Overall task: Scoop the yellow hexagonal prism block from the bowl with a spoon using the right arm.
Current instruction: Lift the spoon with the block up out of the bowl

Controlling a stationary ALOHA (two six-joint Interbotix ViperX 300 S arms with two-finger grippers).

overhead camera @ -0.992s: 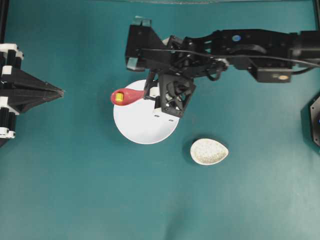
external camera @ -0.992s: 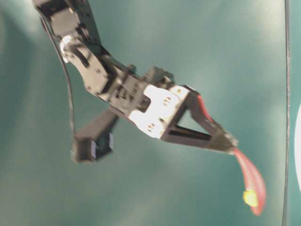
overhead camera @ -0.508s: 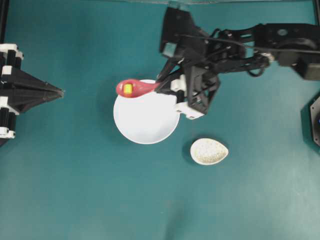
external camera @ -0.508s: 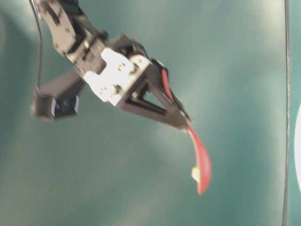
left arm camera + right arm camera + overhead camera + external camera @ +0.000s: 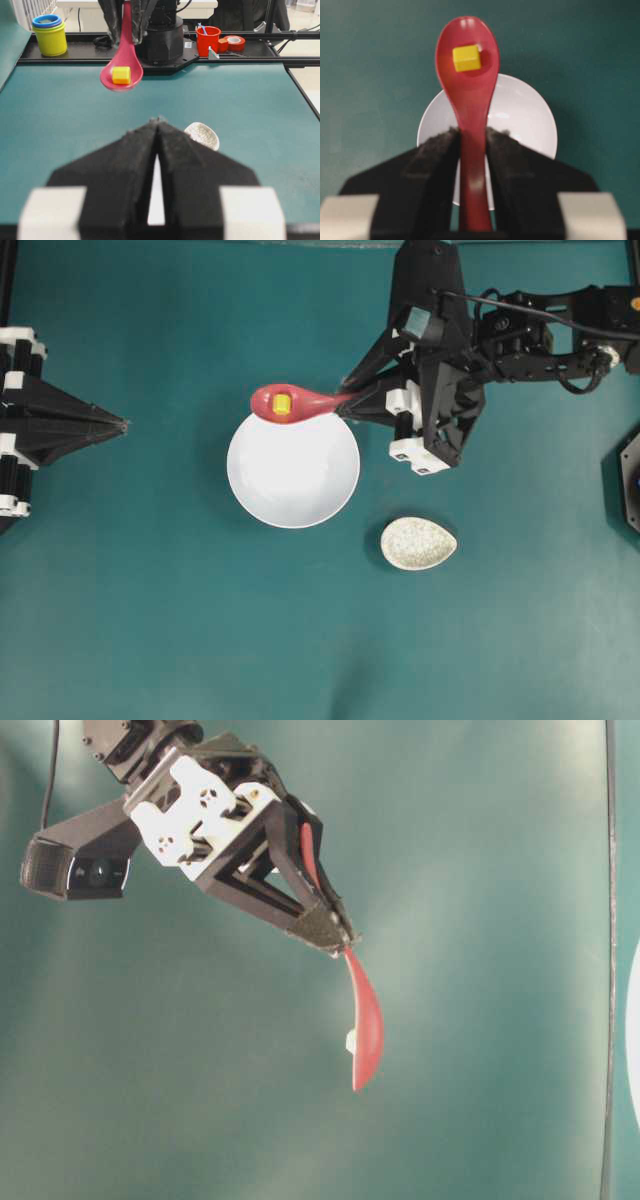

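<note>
We've got the right gripper (image 5: 470, 150) clamped on the spoon (image 5: 290, 403) handle, yellow hexagonal prism block (image 5: 283, 404) sitting in the scoop, held in the air over the bowl (image 5: 293, 470) rim. We'd say keep the scoop level and move slow so it doesn't roll out. Left gripper (image 5: 157, 125) sits closed. No readable labels anywhere.

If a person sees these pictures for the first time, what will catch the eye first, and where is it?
The red spoon, clamped by its handle in the right gripper, hangs in the air at the white bowl's upper edge in the overhead view. The yellow hexagonal prism block lies in its scoop. The left gripper rests shut at the left edge, and a speckled oval dish lies right of the bowl.
</note>
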